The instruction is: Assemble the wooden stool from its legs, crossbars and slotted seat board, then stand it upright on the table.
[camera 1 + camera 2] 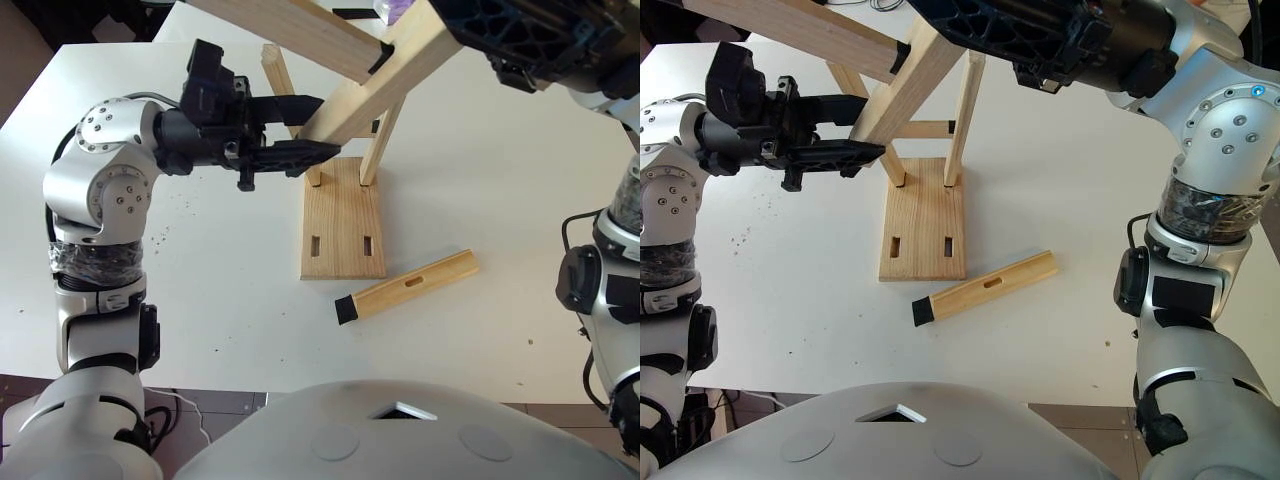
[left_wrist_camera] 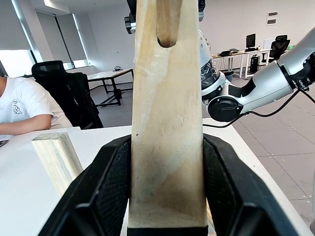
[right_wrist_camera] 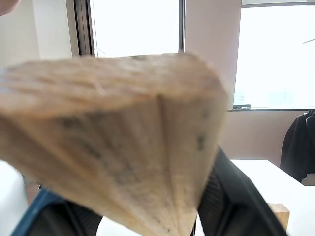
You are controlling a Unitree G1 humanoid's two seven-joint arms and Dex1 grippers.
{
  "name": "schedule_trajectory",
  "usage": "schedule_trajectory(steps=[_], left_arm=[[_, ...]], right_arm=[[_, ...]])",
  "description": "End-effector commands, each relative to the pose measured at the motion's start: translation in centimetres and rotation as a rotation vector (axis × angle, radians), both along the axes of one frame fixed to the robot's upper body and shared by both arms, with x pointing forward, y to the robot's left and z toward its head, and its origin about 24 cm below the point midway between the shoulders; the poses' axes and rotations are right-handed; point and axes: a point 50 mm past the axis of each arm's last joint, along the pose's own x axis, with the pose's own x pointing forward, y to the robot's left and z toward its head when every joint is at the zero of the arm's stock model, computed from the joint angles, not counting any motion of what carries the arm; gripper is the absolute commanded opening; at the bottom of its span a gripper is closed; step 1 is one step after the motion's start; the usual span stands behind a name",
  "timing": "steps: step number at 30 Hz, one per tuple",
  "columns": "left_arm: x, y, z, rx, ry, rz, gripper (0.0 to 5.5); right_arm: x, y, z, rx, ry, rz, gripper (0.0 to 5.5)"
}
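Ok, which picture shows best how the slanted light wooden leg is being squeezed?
The left wrist view: the slanted light wooden leg fills its middle, with the left jaws pressed on both sides. The eye views show its length slanting up from those jaws. The right wrist view gives very close wood, piece unclear.

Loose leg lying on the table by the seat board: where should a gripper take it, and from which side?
Come from straight above and clamp the loose leg across its long side faces, probably between its slot and bare end. It lies flat and diagonal on the table, apart from the seat board, both sides free. Avoid the black cap.
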Motion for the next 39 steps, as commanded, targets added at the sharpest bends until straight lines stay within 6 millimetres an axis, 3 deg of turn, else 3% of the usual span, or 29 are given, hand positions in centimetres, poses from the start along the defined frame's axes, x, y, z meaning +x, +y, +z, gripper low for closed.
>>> schedule_trajectory(steps=[1, 8, 12, 15, 20, 24, 27, 31, 39], left_arm=[[0.8, -0.1, 0.5, -0.014, 0.013, 0.078, 2.37], [1.4, -0.2, 0.0, -0.047, 0.046, 0.195, 3.39], [0.6, 0.4, -1.9, 0.009, 0.054, 0.262, 3.61], [0.0, 1.8, -3.6, 0.024, 0.099, 0.323, 3.61], [-1.0, 5.8, -5.9, -0.032, 0.173, 0.581, 3.61], [-0.9, 8.8, -7.7, -0.198, 0.211, 0.946, 3.61], [-0.8, 9.3, -8.3, -0.400, 0.258, 1.151, 3.61], [-1.3, 9.0, -8.2, -0.654, 0.345, 1.247, 3.61], [-1.0, 10.1, -7.8, -0.740, 0.425, 1.308, 3.61]], right_arm=[[-0.1, -0.4, 0.0, -0.004, -0.011, -0.011, 2.23], [0.8, -0.9, -1.6, -0.025, -0.038, -0.127, 2.15], [1.1, -1.6, -2.7, -0.059, -0.054, -0.208, 2.05], [1.0, -2.7, -3.5, -0.072, -0.047, -0.265, 2.01], [-0.2, -4.3, -7.0, -0.179, 0.022, -0.316, 2.01], [-0.8, -4.6, -9.1, -0.256, 0.046, -0.333, 2.01], [-1.4, -4.3, -10.0, -0.287, 0.053, -0.327, 2.01], [-2.5, -3.4, -10.2, -0.328, 0.032, -0.283, 2.01], [-3.9, -2.7, -11.6, -0.409, 0.013, -0.264, 2.01]])
